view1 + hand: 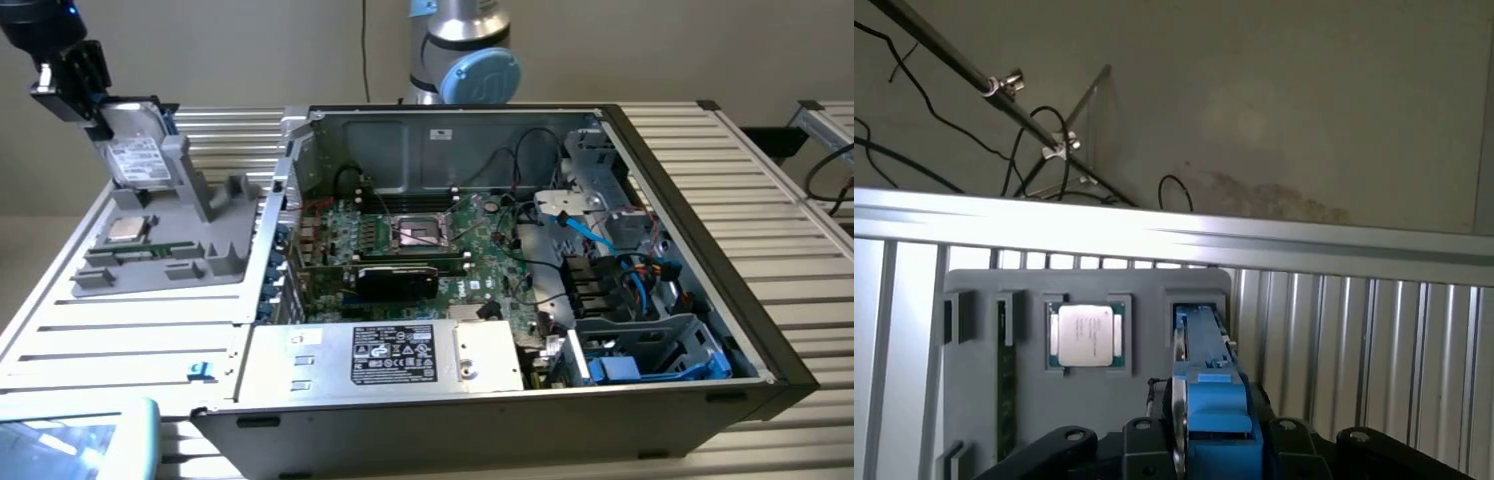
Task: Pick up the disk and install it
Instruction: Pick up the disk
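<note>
The disk [134, 152], a silver-grey drive with a white label and a blue carrier edge, stands upright in a slot of the grey fixture [160, 262] at the exterior view's left. My gripper [94, 112] sits on the disk's upper corner, shut on it. In the wrist view the blue carrier [1206, 395] runs straight down from my gripper [1209, 445] into the fixture's slot [1199, 305]. The drive's lower part is hidden inside the slot.
A small square CPU chip [127, 229] and a memory stick [134, 254] lie in the fixture. The open computer case [707, 250] holds the motherboard [414, 240], a silver box with a black label [390, 355] and a blue-trimmed drive bay [647, 350]. All rests on a slatted metal table [120, 330].
</note>
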Robot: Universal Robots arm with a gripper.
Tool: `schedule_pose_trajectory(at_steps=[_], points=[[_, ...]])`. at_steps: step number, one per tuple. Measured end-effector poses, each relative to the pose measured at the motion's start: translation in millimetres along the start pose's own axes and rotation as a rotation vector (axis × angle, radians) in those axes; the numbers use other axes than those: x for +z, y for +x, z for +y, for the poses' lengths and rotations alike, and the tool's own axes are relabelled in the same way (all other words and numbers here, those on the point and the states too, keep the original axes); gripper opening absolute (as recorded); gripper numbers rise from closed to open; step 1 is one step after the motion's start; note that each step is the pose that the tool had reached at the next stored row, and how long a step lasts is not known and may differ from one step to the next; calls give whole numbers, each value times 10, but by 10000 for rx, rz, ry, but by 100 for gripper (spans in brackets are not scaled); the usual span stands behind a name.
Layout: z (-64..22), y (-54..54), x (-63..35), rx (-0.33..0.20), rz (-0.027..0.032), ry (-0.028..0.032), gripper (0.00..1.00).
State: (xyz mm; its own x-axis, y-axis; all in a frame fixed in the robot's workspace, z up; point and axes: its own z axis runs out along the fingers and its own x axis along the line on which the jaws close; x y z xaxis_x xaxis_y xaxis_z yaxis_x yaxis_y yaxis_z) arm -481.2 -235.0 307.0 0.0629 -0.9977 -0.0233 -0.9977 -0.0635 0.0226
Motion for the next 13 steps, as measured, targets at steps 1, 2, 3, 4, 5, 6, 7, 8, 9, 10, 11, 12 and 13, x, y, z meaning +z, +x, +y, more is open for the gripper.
schedule_pose_trajectory(at_steps=[1,2,3,4,5,6,7,8,9,10,11,12,13], points=[[0,0,-7,0,0,0,37],[0,-1,-27,-2,0,-1,37],[1,-1,-55,-3,0,0,37],[2,-2,-83,-4,0,0,37],[2,-3,-105,-4,0,0,37],[2,-3,-126,-4,0,-1,37],[2,-4,-151,-5,0,0,37],[2,-4,-181,-5,0,0,37],[2,-5,-216,-5,0,0,37],[2,-6,-259,-6,1,-2,37],[1,-7,-302,-5,0,-1,37],[1,-8,-335,-6,0,-1,37],[0,-8,-369,-6,0,-1,37]])
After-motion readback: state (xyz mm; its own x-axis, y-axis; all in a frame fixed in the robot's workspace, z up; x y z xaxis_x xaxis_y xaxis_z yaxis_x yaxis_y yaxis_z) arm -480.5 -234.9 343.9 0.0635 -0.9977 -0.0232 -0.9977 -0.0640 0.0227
